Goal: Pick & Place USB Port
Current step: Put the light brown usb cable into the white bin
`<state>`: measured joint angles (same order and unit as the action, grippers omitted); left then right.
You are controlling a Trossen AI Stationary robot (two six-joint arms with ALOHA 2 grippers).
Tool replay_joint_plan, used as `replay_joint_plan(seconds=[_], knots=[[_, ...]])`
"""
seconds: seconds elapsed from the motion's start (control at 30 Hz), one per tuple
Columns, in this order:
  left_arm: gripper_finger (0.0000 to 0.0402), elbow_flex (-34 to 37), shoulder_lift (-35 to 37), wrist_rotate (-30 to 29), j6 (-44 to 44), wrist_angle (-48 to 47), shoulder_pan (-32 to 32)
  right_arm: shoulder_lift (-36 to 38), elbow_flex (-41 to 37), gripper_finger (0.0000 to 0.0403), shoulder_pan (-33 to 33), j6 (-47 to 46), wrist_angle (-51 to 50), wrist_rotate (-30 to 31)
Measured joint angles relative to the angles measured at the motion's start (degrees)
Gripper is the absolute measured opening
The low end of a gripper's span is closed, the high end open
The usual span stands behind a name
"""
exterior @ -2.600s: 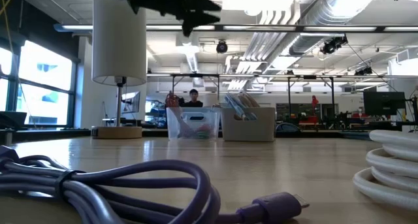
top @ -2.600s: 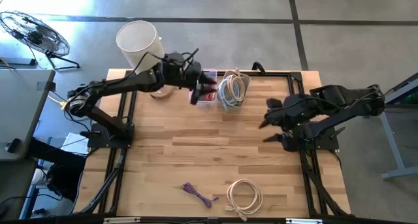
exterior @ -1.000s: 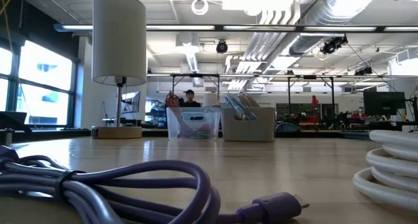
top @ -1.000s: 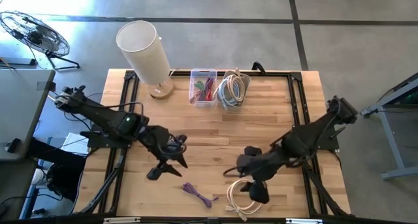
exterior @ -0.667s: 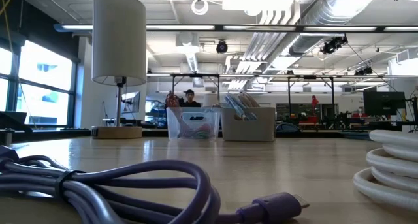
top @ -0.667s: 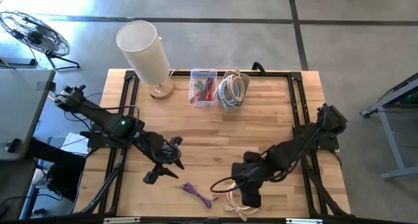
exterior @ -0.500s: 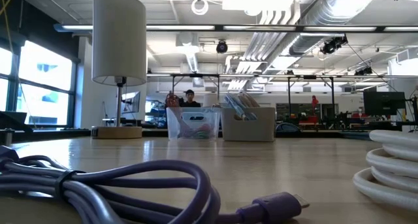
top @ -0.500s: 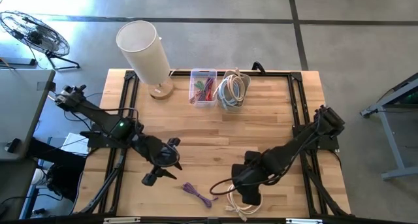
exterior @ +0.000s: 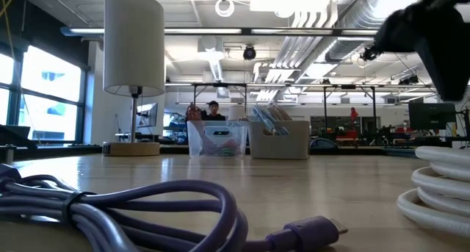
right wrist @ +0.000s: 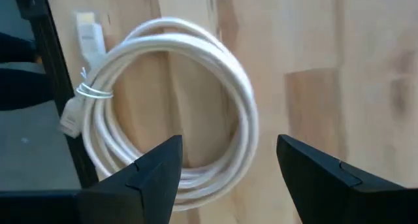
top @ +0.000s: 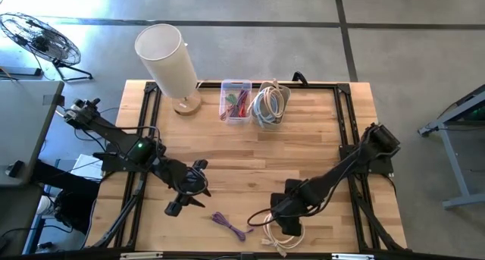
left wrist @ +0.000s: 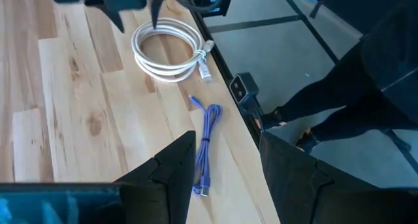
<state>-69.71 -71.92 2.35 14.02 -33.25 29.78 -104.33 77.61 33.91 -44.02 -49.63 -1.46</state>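
Fingers of the right gripper (right wrist: 225,168) stand spread apart, holding nothing, directly over the coiled white cable (right wrist: 171,100) near the table's front edge. That cable is smooth, round-sectioned cord wound into a neat ring, bound at one side by a thin tie, with pale rectangular plugs sticking out beside the binding. It lies flat on the pale wooden table (top: 227,169), untouched, so the pick looks not yet made and all of the carrying and placing is left.

Off to the side of that claw, the left gripper (left wrist: 222,165) hangs above the boards, also released and empty. Just ahead of it lies the purple cable (left wrist: 206,145), a thin, slightly glossy cord folded into a long narrow bundle, with the white ring beyond.

Well away from both claws, at the table's far edge, stand a clear plastic bin (top: 236,101) with coloured cables in it and, just beside it, a pale bin (top: 270,104) of whitish cables: likely the drop places. Near them stands a lamp (top: 168,59) with a matte cylindrical shade on a round wooden base.
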Motion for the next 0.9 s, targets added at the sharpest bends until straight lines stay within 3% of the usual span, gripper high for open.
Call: replay_joint_plan(seconds=[0.37,0.73,0.9], knots=[[0.0166,0.0,0.0,-0.04,0.0,0.04,0.0,0.0,-10.52,0.024,0.0,-1.17,13.75,-3.01],[0.0166,0.0,-0.02,-0.04,-0.17,0.06,-0.13,0.53,-21.34,0.0239,-1.45,-1.6,25.61,0.41],[0.0166,0.0,-0.02,-0.04,-0.2,0.11,-0.13,0.92,-25.02,0.0191,-4.06,-3.93,27.98,-2.53]])
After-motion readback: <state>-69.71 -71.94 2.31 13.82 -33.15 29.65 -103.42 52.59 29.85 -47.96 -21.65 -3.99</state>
